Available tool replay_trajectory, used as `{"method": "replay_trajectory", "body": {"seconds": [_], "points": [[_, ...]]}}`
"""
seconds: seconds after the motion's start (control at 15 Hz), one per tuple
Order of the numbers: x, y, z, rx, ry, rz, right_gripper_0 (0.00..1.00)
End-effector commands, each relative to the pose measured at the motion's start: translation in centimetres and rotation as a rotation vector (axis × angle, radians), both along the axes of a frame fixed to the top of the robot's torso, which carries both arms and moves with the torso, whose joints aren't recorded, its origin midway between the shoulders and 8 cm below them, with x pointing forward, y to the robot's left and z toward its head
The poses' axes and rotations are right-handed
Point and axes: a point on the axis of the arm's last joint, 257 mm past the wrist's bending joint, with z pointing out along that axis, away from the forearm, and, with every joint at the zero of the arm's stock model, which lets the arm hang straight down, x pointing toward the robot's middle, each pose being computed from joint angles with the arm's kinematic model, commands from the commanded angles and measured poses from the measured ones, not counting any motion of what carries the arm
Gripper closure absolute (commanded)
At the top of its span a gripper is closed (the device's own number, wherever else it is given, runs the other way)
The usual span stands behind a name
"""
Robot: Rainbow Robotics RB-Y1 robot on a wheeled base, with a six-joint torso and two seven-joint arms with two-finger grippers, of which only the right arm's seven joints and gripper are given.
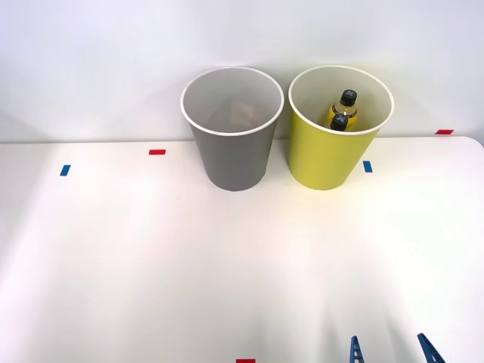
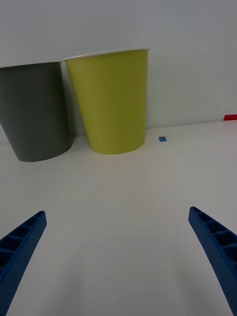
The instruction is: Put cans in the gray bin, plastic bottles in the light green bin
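The gray bin (image 1: 233,151) stands at the back of the table, with something pale dimly seen at its bottom. Right beside it is the light green bin (image 1: 329,151), holding two plastic bottles (image 1: 345,112) with black caps. Both bins also face the wrist camera, gray bin (image 2: 34,113) and light green bin (image 2: 111,101) side by side. My right gripper (image 1: 393,349) is at the table's near edge, far in front of the bins, open with nothing between its blue fingers (image 2: 217,247). No cans are in sight.
Small tape marks lie on the white table: blue (image 1: 65,170), red (image 1: 157,152), blue (image 1: 367,166), red (image 1: 445,131) and red (image 1: 246,361) at the front edge. A white wall rises just behind the bins.
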Motion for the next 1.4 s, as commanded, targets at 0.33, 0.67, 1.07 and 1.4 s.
{"method": "replay_trajectory", "body": {"seconds": [0.33, 0.67, 1.07, 1.4], "points": [[0.0, 0.0, 0.0, 0.0, 0.0, 0.0, 0.0], [0.0, 0.0, 0.0, 0.0, 0.0, 0.0, 0.0], [0.0, 0.0, 0.0, 0.0, 0.0, 0.0, 0.0], [0.0, 0.0, 0.0, 0.0, 0.0, 0.0, 0.0]]}}
